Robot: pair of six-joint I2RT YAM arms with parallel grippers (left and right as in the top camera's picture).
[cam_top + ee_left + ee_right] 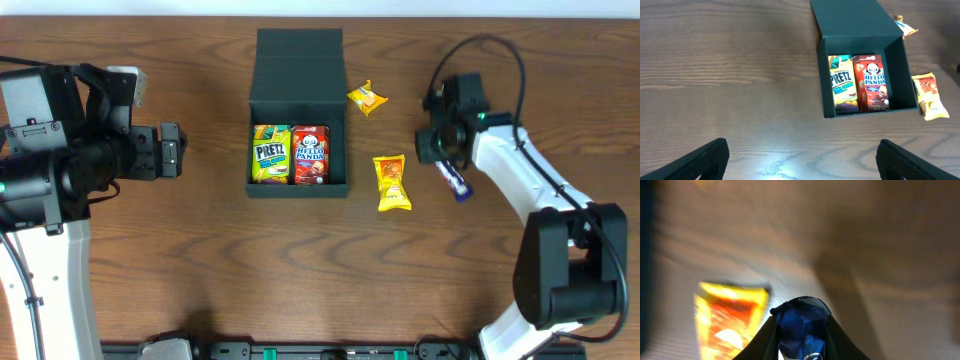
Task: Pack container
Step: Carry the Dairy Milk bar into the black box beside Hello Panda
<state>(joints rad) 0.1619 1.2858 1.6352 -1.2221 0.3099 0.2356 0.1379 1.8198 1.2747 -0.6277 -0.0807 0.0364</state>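
The dark teal-black container lies open at the table's middle with its flap lid folded back; it also shows in the left wrist view. Inside are a Pretz box and a Hello Panda box. My right gripper is shut on a blue snack packet, right of the container; the packet shows between its fingers in the right wrist view. My left gripper is open and empty, left of the container.
A yellow snack packet lies just right of the container, also in the right wrist view and the left wrist view. A smaller orange-yellow packet lies beside the lid.
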